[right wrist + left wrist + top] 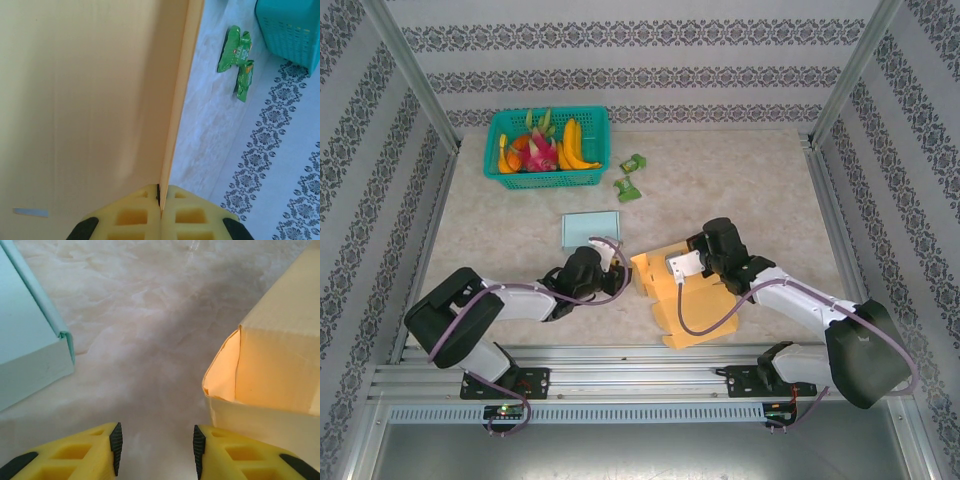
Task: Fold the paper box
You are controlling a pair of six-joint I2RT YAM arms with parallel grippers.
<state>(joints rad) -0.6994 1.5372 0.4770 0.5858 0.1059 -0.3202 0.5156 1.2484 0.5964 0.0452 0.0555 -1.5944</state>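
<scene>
Yellow paper box [75, 100] edge clenched in right claw [160, 192]; left claw [157, 442] released; packet [234, 49] print unreadable.

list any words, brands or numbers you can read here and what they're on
No text here can be read.
green foil snack packets: some print on them, too small and blurred to read.
yellow paper box: plain, apart from a small pale blue strip with no legible writing.
light teal flat box: no print showing.
</scene>
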